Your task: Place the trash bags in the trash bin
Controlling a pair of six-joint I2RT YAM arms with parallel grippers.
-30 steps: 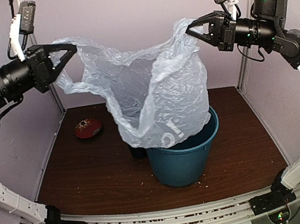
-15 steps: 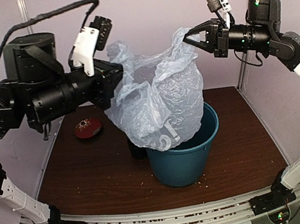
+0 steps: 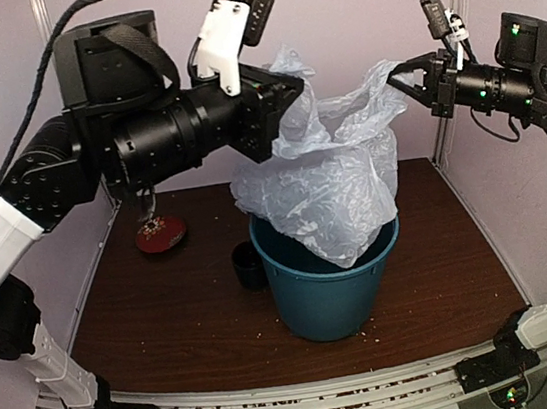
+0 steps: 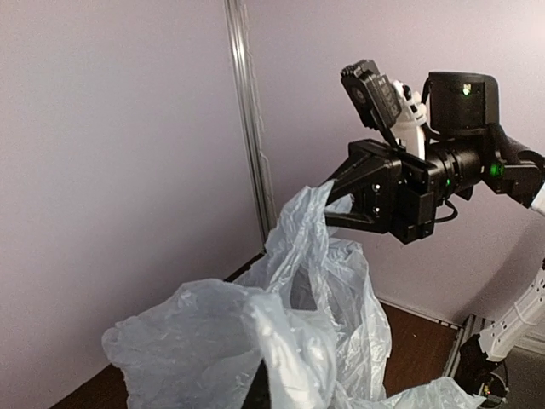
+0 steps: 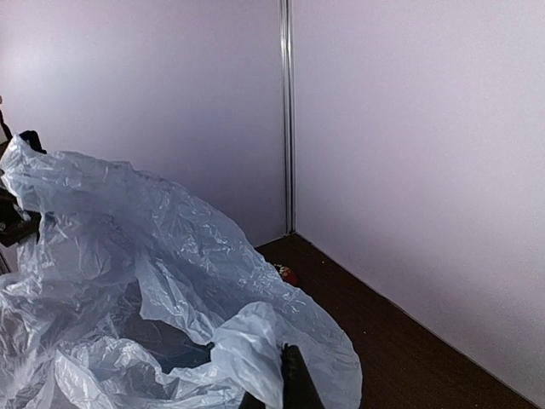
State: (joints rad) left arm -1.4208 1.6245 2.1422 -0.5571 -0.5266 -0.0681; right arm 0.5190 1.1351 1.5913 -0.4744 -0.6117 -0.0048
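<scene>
The trash bag [image 3: 321, 183] is pale blue-grey, thin and crinkly. It is held up by two edges, and its lower part hangs into the mouth of the teal trash bin [image 3: 317, 305] at the table's middle. My left gripper [image 3: 285, 97] is shut on the bag's upper left edge, above the bin. My right gripper [image 3: 396, 75] is shut on the upper right edge, and also shows in the left wrist view [image 4: 328, 200]. The bag fills the foreground of the left wrist view [image 4: 213, 341] and the right wrist view [image 5: 170, 247], hiding most of both grippers' own fingers.
A small dark mug [image 3: 249, 265] stands just left of the bin. A red dish [image 3: 159, 234] lies at the back left of the brown table [image 3: 168, 319]. Walls and metal posts close in the back and sides. My left arm reaches high over the table's left half.
My left arm has swung right toward the centre with its bag edge. My right gripper has drawn back to the right. The bag is bunched narrower and hangs lower over the bin.
</scene>
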